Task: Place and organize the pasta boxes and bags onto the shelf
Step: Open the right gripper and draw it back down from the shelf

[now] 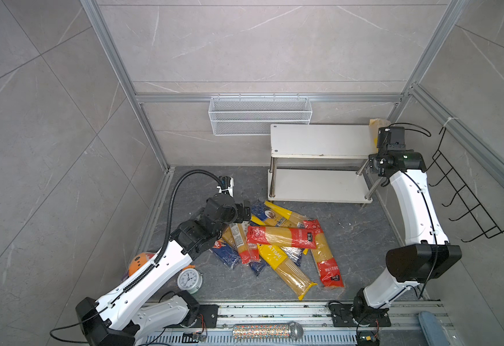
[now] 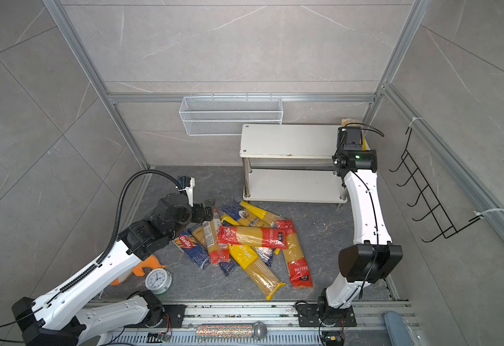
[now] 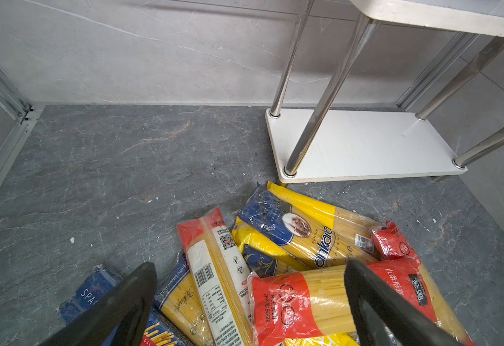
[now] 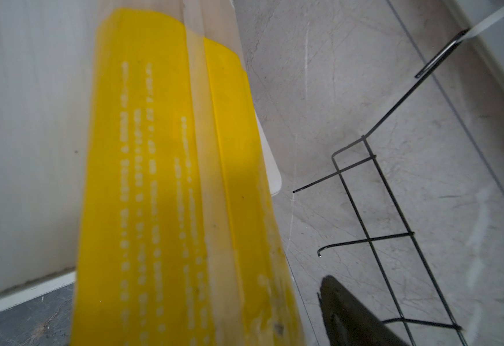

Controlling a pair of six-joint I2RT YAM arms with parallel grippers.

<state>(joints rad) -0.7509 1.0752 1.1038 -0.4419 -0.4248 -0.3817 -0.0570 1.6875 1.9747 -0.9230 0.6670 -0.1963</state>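
1. The left gripper (image 3: 250,299) hangs over the pile, its matte black fingers spread wide and empty.
2. The pasta bags (image 1: 280,239) are long, crinkly clear packs with red, yellow or blue ends. They lie criss-crossed on the veined dark floor (image 1: 358,239), near the shelf.
3. The shelf (image 1: 319,140) has two flat white boards on shiny round legs.
4. The right gripper (image 1: 390,136) is at the top board's right end, jaws apart. A glossy yellow pack (image 4: 169,194) lies between them, and the one visible finger (image 4: 349,314) stands clear of it.
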